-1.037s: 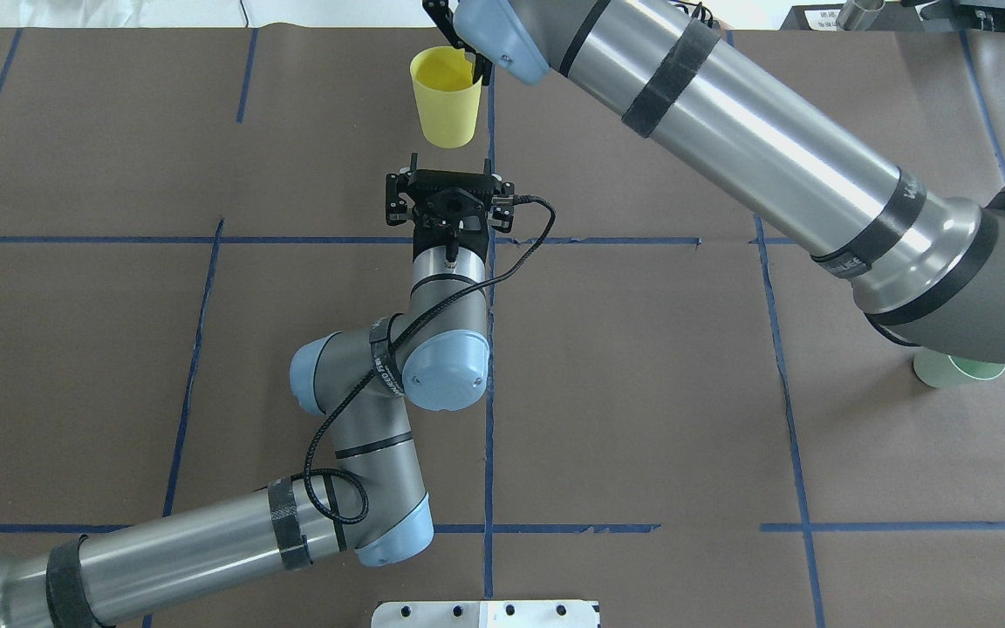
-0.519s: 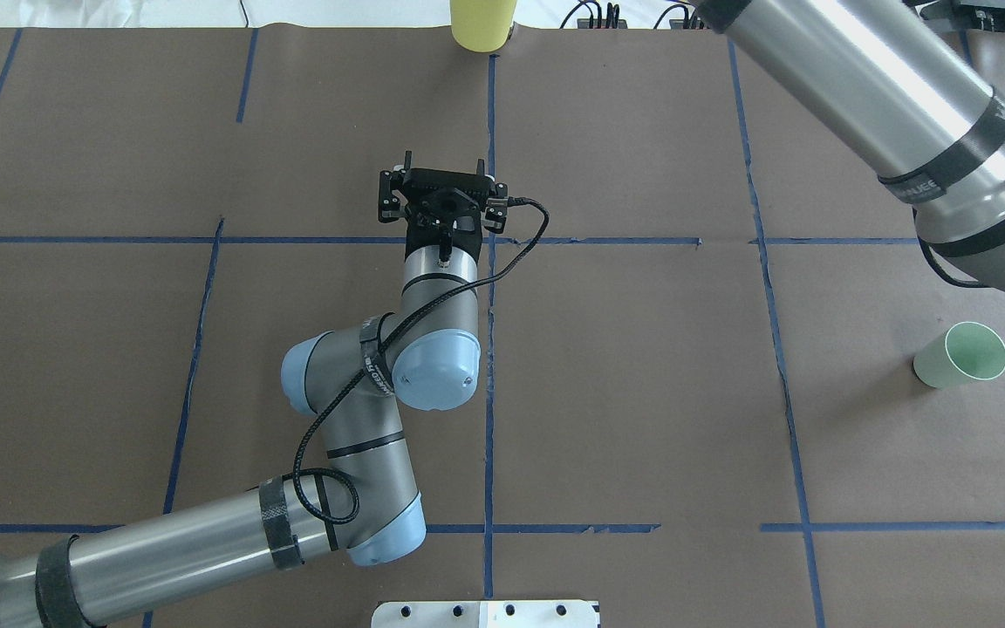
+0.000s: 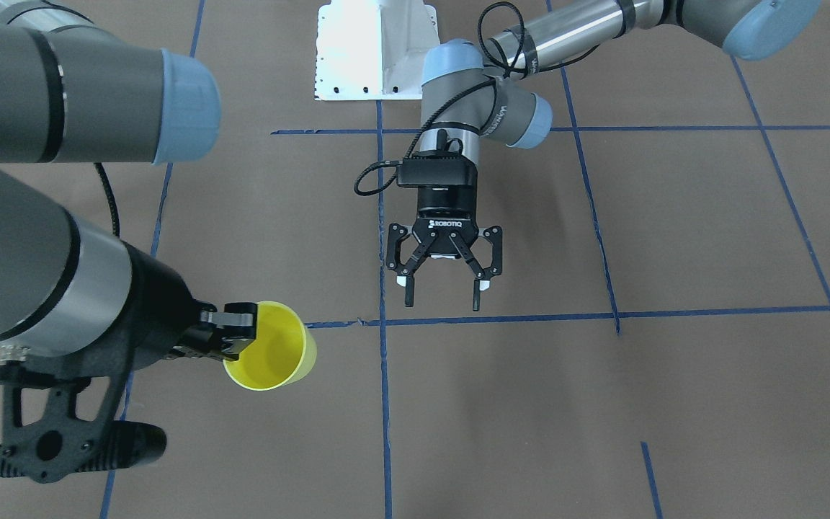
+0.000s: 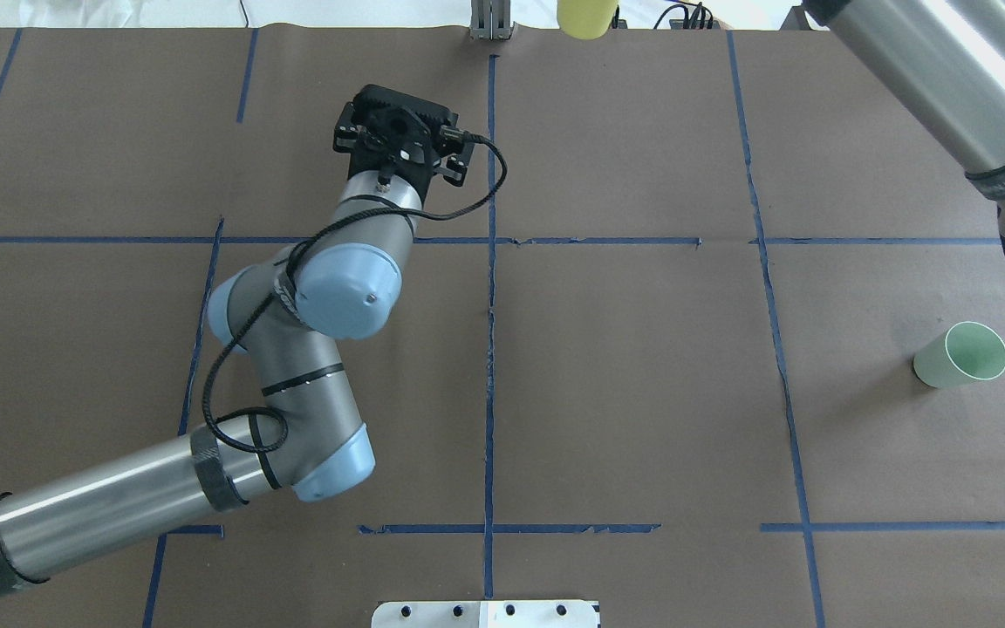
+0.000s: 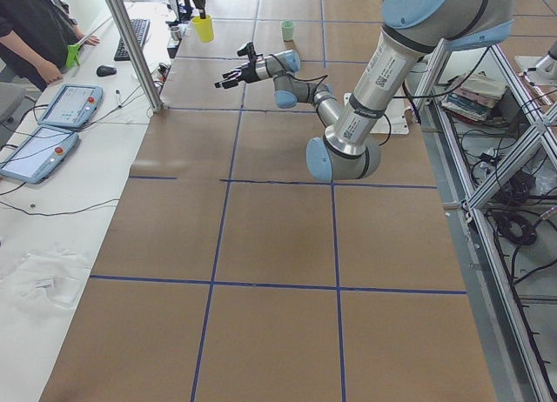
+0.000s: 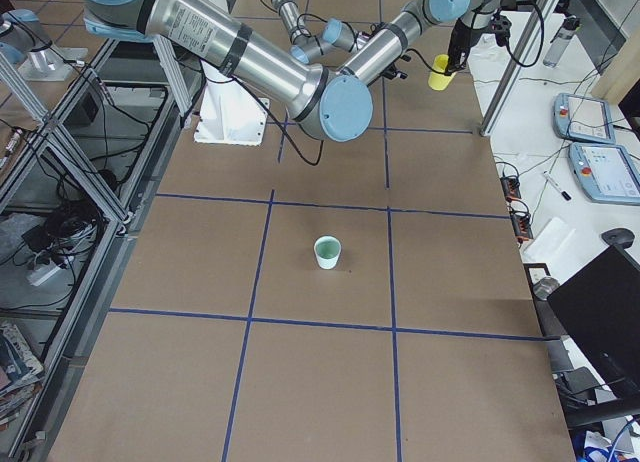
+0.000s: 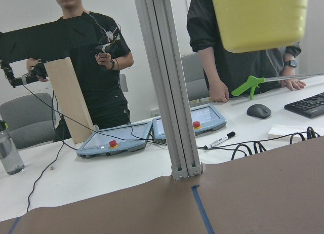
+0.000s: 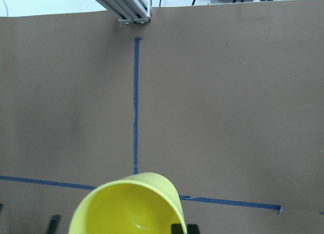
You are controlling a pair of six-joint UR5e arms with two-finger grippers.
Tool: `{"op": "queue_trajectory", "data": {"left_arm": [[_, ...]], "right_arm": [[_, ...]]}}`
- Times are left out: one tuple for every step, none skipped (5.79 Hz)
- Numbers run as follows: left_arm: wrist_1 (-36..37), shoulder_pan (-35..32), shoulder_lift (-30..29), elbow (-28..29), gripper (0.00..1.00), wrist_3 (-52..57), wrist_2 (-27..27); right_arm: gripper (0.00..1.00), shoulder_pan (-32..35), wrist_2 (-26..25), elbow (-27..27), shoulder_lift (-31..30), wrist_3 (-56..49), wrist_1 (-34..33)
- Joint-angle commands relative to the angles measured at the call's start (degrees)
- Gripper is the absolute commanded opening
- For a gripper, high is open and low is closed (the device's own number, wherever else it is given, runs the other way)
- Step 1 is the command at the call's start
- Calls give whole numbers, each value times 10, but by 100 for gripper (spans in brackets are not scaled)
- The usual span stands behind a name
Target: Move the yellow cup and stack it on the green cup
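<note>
The yellow cup (image 3: 278,353) hangs upright in the air above the table's far edge, held by its rim. It also shows in the overhead view (image 4: 587,17), the left wrist view (image 7: 258,18) and the right wrist view (image 8: 129,206). My right gripper (image 3: 243,326) is shut on its rim. The green cup (image 4: 960,355) stands alone on the brown paper near the robot's right side, far from the yellow cup, and also shows in the exterior right view (image 6: 327,252). My left gripper (image 3: 442,295) is open and empty over mid-table, pointing at the far edge.
An aluminium post (image 4: 489,22) stands at the far edge next to the yellow cup. Operators (image 7: 86,67) and teach pendants (image 5: 68,106) are beyond that edge. A white base plate (image 4: 485,613) sits at the near edge. Blue tape lines cross the brown paper.
My right arm has lifted the yellow cup and carried it rightward along the far edge, uncovering the green cup. My left arm has swung left and forward, still open.
</note>
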Motion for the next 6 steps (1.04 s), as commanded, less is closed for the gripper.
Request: {"op": "queue_trajectory", "data": {"left_arm": [[3,-75,48,-24,90,4,-141],[23,-116,67,-24,91,3,-223],[77,-154,67,-26,91,4,-303],[153,-201,67,-28,91,4,-402],[240,-250,61,-32,100,3,-517],[339,-260,66,-55,100,2,-563]], "right_arm": [[0,24,-1,128,-112,-75,-41],[0,29,-7,220,-172,-123,-98],[0,36,-8,323,-259,-153,-110],[0,42,-14,391,-324,-185,-109],[0,44,-18,453,-399,-193,-103],[0,44,-27,503,-479,-206,-69]]}}
